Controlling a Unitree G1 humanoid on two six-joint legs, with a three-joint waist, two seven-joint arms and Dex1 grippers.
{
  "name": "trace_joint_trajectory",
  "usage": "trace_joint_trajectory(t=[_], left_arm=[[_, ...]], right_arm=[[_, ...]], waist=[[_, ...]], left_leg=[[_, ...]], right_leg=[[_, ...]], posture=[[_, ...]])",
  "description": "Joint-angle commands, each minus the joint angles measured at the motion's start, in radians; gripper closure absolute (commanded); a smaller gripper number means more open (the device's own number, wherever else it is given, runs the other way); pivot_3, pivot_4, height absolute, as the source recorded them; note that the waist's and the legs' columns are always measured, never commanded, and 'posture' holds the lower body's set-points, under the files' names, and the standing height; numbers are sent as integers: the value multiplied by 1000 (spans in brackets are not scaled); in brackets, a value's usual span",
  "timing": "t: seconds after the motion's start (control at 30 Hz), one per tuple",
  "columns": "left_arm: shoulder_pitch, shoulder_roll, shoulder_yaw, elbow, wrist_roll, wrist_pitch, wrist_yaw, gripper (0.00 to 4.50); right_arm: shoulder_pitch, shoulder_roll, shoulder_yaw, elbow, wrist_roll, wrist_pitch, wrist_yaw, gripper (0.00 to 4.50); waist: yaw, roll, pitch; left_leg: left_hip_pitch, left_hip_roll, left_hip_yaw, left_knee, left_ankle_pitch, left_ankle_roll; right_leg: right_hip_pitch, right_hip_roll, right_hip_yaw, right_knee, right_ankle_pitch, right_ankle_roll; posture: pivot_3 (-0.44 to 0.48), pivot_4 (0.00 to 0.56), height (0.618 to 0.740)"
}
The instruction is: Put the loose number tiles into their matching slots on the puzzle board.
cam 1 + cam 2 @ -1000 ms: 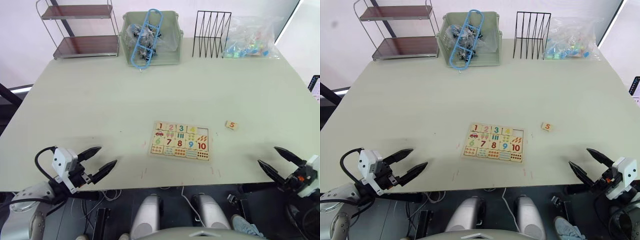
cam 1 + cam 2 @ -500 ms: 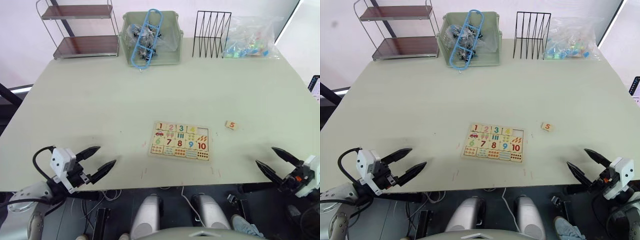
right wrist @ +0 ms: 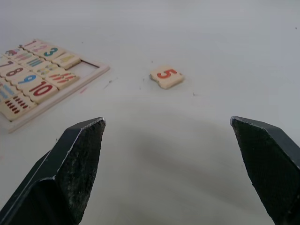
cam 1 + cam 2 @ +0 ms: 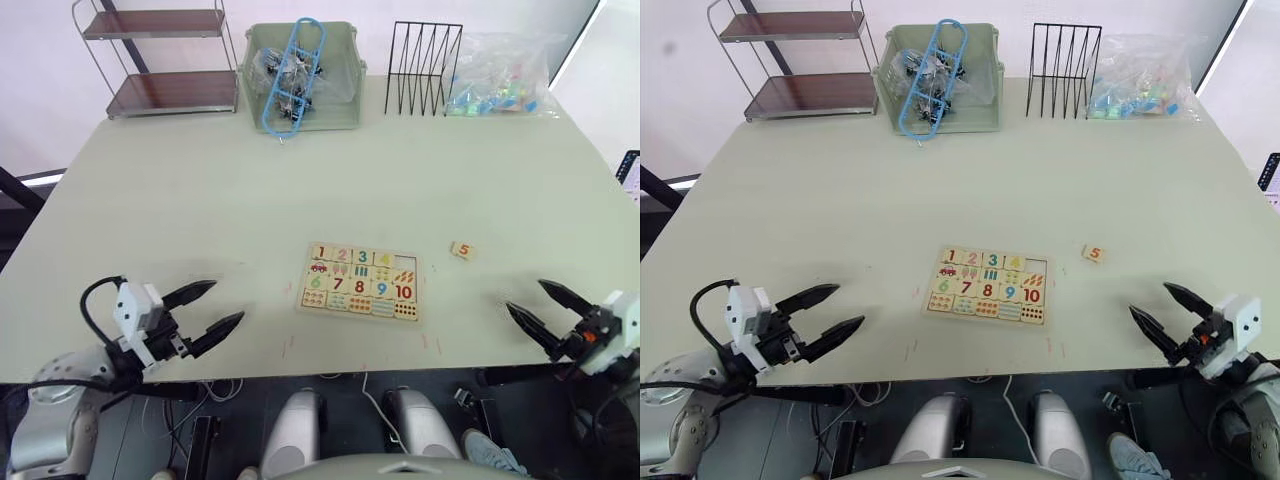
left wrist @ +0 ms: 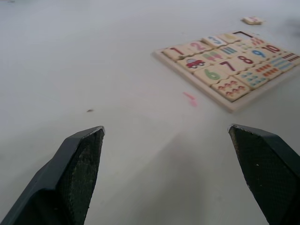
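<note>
One loose 5 tile (image 3: 167, 77) left beside the puzzle board (image 4: 360, 282); best taken with the wide-open right end effector (image 4: 1166, 317), then seated flat in the empty top-row slot (image 3: 92, 65); left end effector (image 4: 212, 309) also wide open.

Along the table's (image 4: 180, 200) far edge stand a two-tier shelf (image 4: 160, 60), a green bin (image 4: 300, 75), a black wire rack (image 4: 423, 68) and a plastic bag (image 4: 503, 75).
</note>
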Motion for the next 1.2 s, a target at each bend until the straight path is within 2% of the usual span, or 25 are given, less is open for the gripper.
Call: trace_joint_trajectory(t=[0.03,0.23,0.5,0.83,1.2], left_arm=[[-35,29,-23,-8,2,-27,-48,0],[-113,65,-67,15,-5,-27,-130,0],[-206,93,-116,5,-59,26,-233,0],[-208,132,-126,-45,-100,43,-332,0],[-229,142,-118,-39,-129,60,-362,0]], right_arm=[[-55,-44,12,12,-4,27,7,22],[-195,-128,84,112,-76,52,30,22],[-466,-221,252,331,-184,48,174,22],[-731,-223,397,607,-318,-61,310,22],[-865,-192,471,793,-421,-158,349,22]], waist=[[0,0,0],[-1,0,0],[-4,0,0],[-4,0,0],[-4,0,0]], left_leg=[[0,0,0,0,0,0],[0,-1,1,0,0,0],[0,0,1,2,0,0],[-1,0,0,2,0,0],[-1,0,0,2,0,0]], right_leg=[[0,0,0,0,0,0],[1,1,0,0,0,0],[1,2,0,0,2,3],[1,2,0,1,3,4],[1,2,-1,1,3,3]], posture=[[0,150,740],[0,150,740],[0,150,740],[0,150,740],[0,150,740]])
